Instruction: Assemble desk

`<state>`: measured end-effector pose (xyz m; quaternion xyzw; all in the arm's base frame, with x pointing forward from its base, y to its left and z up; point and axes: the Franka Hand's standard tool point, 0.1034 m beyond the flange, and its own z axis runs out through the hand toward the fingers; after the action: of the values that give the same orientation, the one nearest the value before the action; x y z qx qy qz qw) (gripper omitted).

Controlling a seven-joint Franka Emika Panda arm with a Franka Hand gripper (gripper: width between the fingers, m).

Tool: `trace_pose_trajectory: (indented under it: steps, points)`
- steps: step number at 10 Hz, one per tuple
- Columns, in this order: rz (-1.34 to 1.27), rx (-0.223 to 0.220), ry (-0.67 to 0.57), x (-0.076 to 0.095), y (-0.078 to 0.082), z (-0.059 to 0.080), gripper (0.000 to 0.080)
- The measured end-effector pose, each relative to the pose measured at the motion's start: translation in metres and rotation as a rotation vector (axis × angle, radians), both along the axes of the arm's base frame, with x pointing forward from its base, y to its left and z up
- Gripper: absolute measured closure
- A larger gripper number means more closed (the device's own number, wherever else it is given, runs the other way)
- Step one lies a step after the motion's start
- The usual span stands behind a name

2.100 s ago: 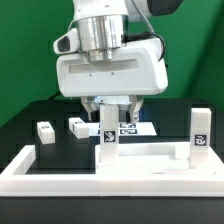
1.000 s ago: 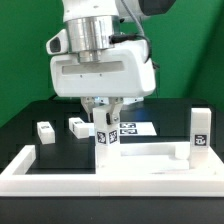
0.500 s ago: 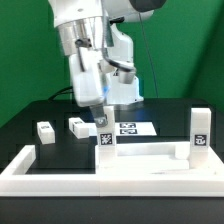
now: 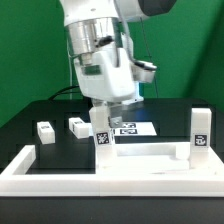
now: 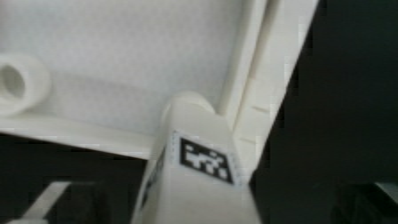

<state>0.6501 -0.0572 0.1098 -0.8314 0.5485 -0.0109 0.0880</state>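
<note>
Gripper (image 4: 101,120) jaws apart, straddling upright leg (image 4: 103,140) at corner of top (image 4: 150,155), which lies flat at table front. Not clamped. Rec: close squarely on leg faces, keep wrist vertical, turn w/o side load.

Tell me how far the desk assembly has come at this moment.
Looks done: two legs stand upright on the desk top, the middle leg and the right leg. In hand: nothing; the gripper hovers at the middle leg, fingers seemingly open. Left: loose leg and second loose leg lying on the black table.
</note>
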Motion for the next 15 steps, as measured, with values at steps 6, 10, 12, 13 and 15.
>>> trace_pose_trajectory:
  steps: [6,10,12,13,15]
  points:
    - [0.525,-0.066,-0.064,-0.002,-0.007,0.000,0.0150]
    - [0.819,-0.120,-0.075,0.000,-0.004,0.000,0.0150]
    - [0.806,-0.118,-0.071,-0.001,-0.005,-0.001,0.0308]
    - [0.743,-0.111,-0.065,-0.001,-0.005,-0.001,0.0308]
    - [0.635,-0.105,-0.047,-0.003,-0.009,-0.002,0.0503]
